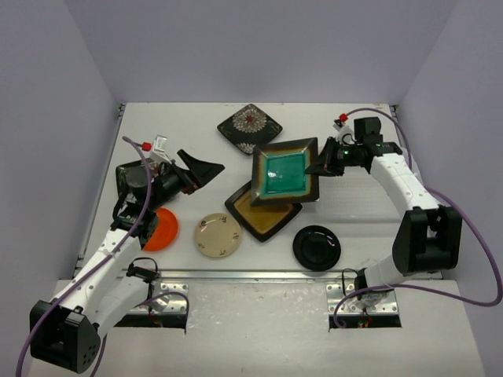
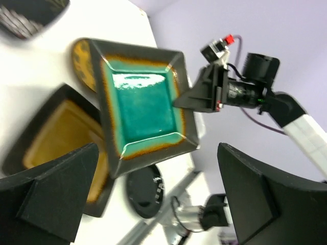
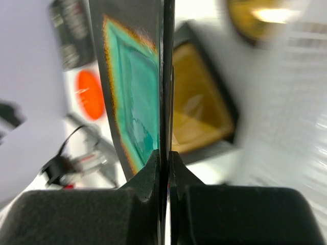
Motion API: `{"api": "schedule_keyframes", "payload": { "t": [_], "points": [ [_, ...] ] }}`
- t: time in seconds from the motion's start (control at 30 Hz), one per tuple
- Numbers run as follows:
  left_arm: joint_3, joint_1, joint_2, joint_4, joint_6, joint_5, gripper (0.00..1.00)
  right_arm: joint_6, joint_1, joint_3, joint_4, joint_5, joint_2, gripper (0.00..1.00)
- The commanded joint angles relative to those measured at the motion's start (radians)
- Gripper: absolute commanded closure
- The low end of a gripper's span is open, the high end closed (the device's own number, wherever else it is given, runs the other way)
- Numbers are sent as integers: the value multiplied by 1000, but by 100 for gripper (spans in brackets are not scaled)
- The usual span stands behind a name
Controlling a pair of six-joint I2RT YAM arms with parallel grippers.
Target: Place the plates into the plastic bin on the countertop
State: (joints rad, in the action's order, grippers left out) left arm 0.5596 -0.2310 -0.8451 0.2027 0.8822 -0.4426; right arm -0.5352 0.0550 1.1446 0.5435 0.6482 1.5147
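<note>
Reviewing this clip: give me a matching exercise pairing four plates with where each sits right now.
Plates: 1 teal plate; 2 amber plate; 3 orange plate; 4 glossy black plate.
Places: A partly hidden by the left arm; B alone near the front edge; C pinched by the right end effector; D partly under the teal plate.
Pairs: 1-C, 2-D, 3-A, 4-B.

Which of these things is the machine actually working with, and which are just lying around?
For the job: teal plate, gripped by the right pincer; amber plate; floral plate; orange plate; cream plate; black plate.
Just lying about: purple cable; metal strip.
</note>
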Motion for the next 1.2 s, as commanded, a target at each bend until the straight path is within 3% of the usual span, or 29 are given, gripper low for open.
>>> {"api": "schedule_keyframes", "payload": {
  "t": [0.0,0.07,0.2,0.27,0.6,0.77,1.17],
  "points": [
    [33,-2,15,-189,-174,71,0,129,-51,148,121,-103,-76,100],
    [72,-2,-1,-308,-270,92,0,171,-94,213,217,-251,-83,100],
    [106,-2,-6,-453,-383,102,0,199,-147,288,290,-311,-96,100],
    [112,-2,1,-508,-421,105,0,231,-152,337,352,-424,-88,100],
    [109,-4,-9,-540,-461,6,0,313,-190,657,585,-530,25,100],
    [102,-4,-6,-532,-460,-28,0,342,-192,666,595,-732,35,100],
    [144,-4,-18,-569,-499,-100,0,347,-147,597,579,-751,46,100]
  ]
}}
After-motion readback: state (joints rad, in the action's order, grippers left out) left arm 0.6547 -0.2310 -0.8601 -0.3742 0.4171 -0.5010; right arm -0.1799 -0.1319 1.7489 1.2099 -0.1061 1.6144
